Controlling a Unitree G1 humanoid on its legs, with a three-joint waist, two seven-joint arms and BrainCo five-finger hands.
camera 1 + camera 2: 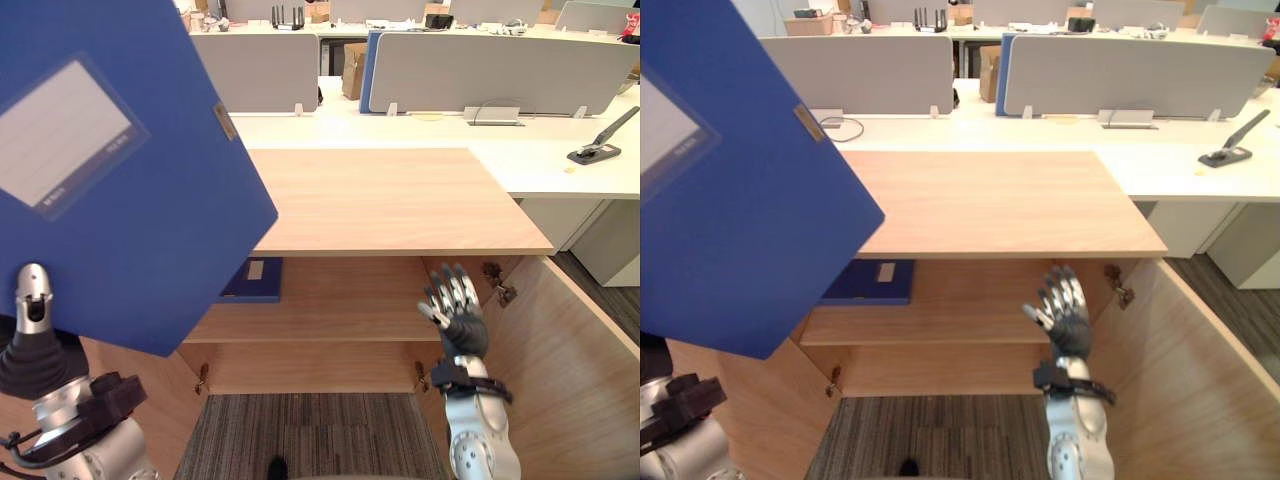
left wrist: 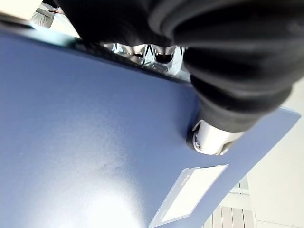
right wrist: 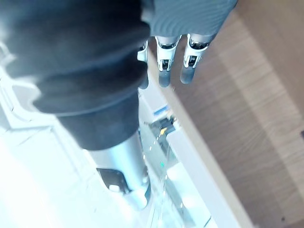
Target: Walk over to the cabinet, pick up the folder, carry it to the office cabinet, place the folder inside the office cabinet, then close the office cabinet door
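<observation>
L hand [image 1: 33,300] has the blue folder [image 1: 120,230] up high at my left, in front of the head cam and well above the floor. In the L wrist view the thumb [image 2: 209,137] presses flat on the folder's face. The fingers sit on the other side, so it's a pinch grasp on the folder.

The folder is tilted, w/ its broad face toward the cam and the label pocket [image 1: 60,135] showing. One corner points down-right, over the left part of the office cabinet [image 1: 400,200] top. The edge w/ the small metal fitting [image 1: 225,122] runs from that corner up and to the left. I can't call the long axis, as the top and left run out of frame.

R hand [image 1: 455,305] is low in front of the cabinet opening, near the swung-out door [image 1: 560,380]. Its fingers are straight and released, holding nothing.

Inside, a second folder [image 1: 255,278], also blue, lies flat on the shelf [image 1: 340,300] at the left end. Behind the cabinet is a white bench [image 1: 560,165] w/ a stapler [image 1: 600,145] and grey dividers [image 1: 480,70].
</observation>
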